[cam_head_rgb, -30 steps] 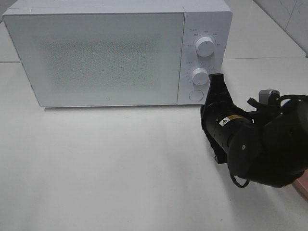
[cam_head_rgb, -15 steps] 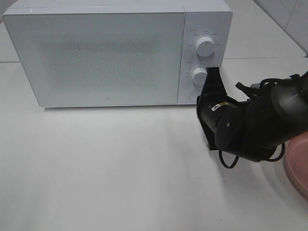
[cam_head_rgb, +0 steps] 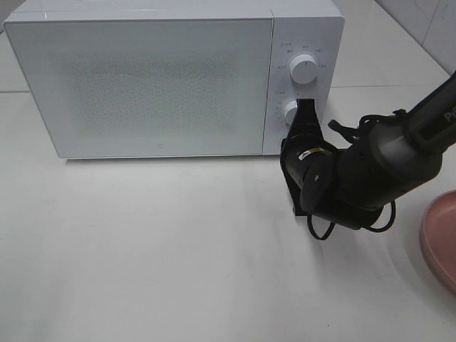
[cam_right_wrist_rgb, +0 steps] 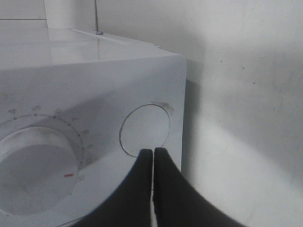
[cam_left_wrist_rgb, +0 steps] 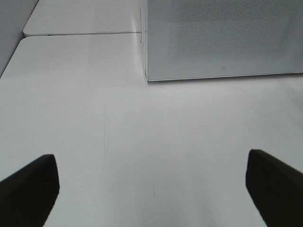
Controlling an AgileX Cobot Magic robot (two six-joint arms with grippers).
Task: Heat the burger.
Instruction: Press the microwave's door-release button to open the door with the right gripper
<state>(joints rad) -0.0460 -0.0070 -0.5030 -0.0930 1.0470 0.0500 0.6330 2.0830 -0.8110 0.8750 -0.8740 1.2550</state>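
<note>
At the microwave [cam_head_rgb: 142, 85] panel, the right arm [cam_head_rgb: 370, 178] has swung in, its jaws shut and empty, tips at the round button [cam_right_wrist_rgb: 144, 128]; opening the door likely comes next. Left jaws gape empty over the worktop [cam_left_wrist_rgb: 142, 142]. The burger is out of view.

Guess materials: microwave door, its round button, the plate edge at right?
Microwave door: likely glass or glossy plastic, white with a fine dot speckle. Round button: smooth white plastic by its look, flush with the panel. Pink plate: matte pink, plastic or ceramic; cannot tell.
</note>
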